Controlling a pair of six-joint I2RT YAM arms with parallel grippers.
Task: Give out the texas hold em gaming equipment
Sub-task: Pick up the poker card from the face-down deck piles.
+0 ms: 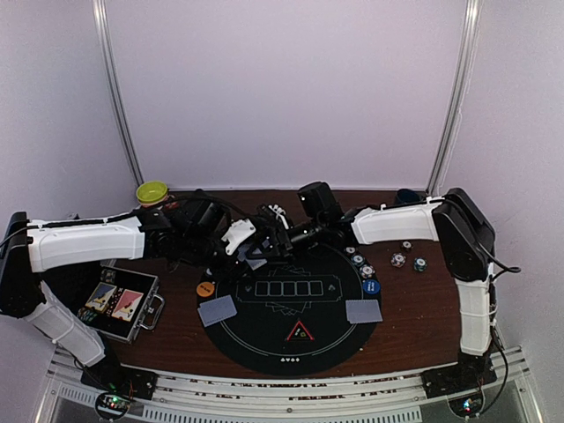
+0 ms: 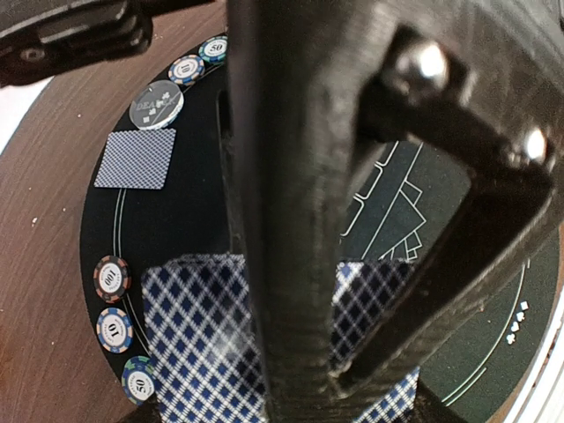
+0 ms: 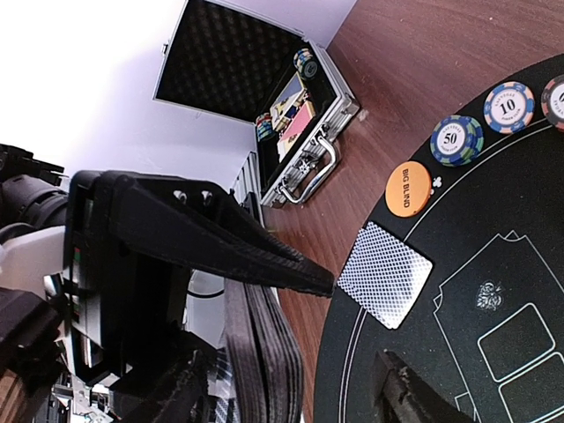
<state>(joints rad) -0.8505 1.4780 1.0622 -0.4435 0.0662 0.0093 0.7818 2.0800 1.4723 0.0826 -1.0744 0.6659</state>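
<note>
Over the far part of the round black mat [image 1: 264,339], my left gripper [image 1: 256,254] [image 2: 361,326] is shut on a deck of playing cards [image 2: 198,344] with blue-and-white diamond backs. In the right wrist view the deck [image 3: 264,352] shows edge-on. My right gripper [image 1: 277,240] [image 3: 361,330] stands open right at the deck, its upper finger [image 3: 264,256] reaching over the cards' edge. Two face-down cards [image 1: 218,310] [image 1: 364,310] lie on the mat, with an orange button [image 1: 205,288] [image 3: 408,188], a blue button [image 1: 370,286], a red triangle marker [image 1: 300,332] and chips [image 1: 359,259] [image 2: 113,304].
An open metal case [image 1: 123,304] [image 3: 264,106] sits at the left front of the table. Three loose chips [image 1: 409,258] lie on the wood to the right of the mat. A yellow-green bowl [image 1: 152,192] stands at the back left and a dark mug [image 1: 407,196] at the back right.
</note>
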